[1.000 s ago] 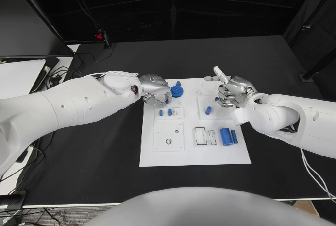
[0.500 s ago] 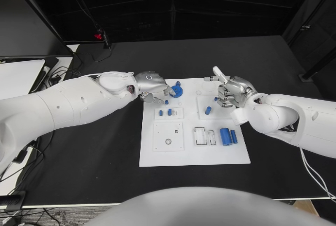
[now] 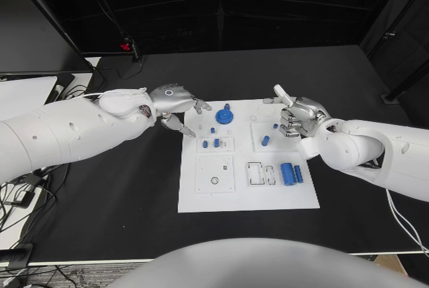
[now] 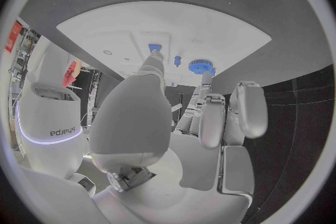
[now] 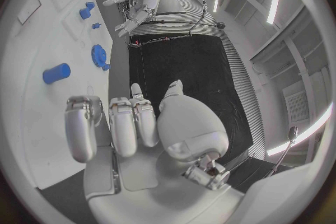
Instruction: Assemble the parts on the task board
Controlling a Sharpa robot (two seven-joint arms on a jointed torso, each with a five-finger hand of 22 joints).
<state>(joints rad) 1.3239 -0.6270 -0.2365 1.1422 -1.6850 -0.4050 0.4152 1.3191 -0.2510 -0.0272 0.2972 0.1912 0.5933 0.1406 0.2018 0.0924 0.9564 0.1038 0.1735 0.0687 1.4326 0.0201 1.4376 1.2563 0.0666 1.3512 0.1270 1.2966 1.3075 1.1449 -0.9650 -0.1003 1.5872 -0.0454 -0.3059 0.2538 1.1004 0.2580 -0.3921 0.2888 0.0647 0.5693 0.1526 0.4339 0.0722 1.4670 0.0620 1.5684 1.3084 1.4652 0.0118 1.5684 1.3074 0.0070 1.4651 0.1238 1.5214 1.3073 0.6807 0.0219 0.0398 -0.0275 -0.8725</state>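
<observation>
The white task board [image 3: 248, 195] lies in the middle of the black table. A round blue gear [image 3: 224, 117] stands near its far edge, also seen in the left wrist view [image 4: 201, 65] and the right wrist view [image 5: 99, 56]. Small blue pegs [image 3: 211, 142] sit in the board's left half, one blue peg [image 3: 265, 140] is further right, and two blue cylinders [image 3: 291, 174] lie at the right. My left hand [image 3: 174, 105] hovers beside the board's far left corner, fingers spread and holding nothing. My right hand [image 3: 299, 116] hangs over the board's far right part, fingers curled in on nothing.
A small blue piece [image 3: 228, 106] sits at the board's far edge behind the gear. Empty slots [image 3: 262, 174] and a round recess [image 3: 214, 181] mark the near half of the board. Black table [image 3: 107, 195] surrounds the board on all sides.
My left hand has let go of the blue gear and drawn back to the left, off the board, with its fingers spreading. The gear stays in place. The right hand has not moved.
</observation>
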